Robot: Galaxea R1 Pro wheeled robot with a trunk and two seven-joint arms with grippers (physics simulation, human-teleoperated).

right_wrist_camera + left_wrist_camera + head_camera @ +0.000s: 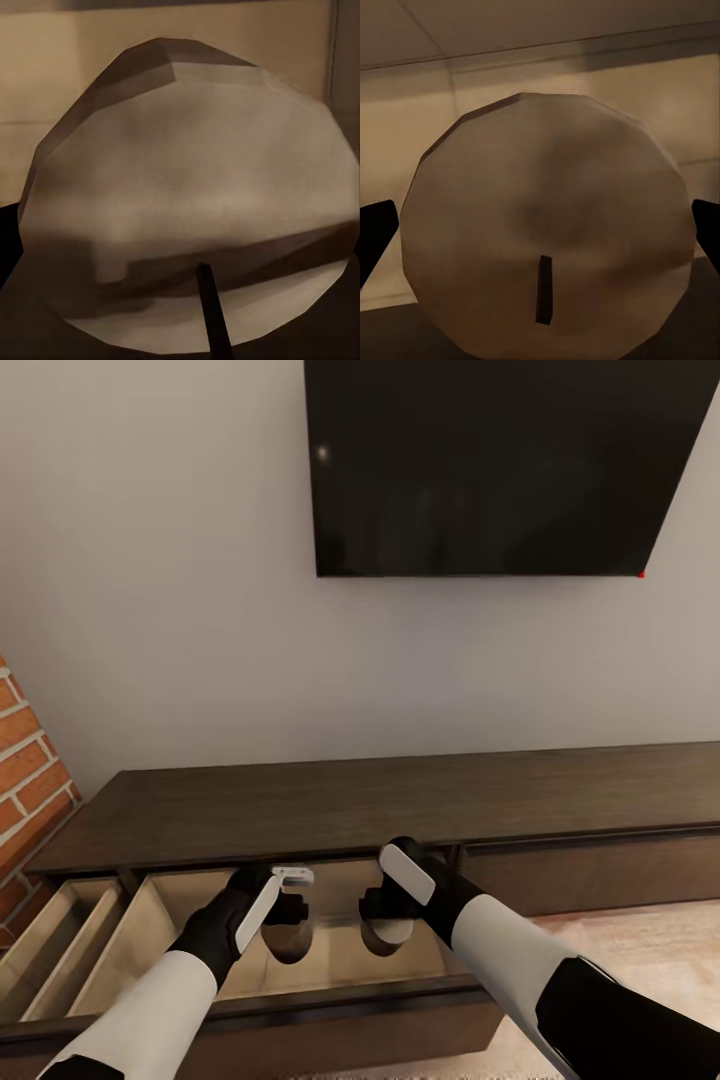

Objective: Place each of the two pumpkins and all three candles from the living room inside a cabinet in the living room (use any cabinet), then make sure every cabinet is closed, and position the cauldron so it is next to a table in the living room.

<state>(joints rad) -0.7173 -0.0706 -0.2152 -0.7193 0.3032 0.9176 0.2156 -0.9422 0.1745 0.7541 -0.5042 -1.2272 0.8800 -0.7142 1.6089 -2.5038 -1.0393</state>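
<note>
Both arms reached down into the open middle drawer [150,930] of the cabinet [400,800], each w/ a candle. The L tool [290,932] pinched a candle [547,225]: in the L wrist view its black fingers [375,232] sat at either side of the pale cylinder, touching or nearly so, wick toward the camera. The R tool [388,928] carried the other candle [187,217], seen end-on and a bit tilted in the R wrist view; finger state couldn't be told for sure there, though the candle sat right up against the tool.

Key relation: both candles hung directly over the beige drawer floor, long axes roughly vertical, side by side and a little apart. Judged next: release straight down, no sideways travel needed. L drawer beside it also stood open. Pumpkins, cauldron not dealt with here; drawers yet to close.
</note>
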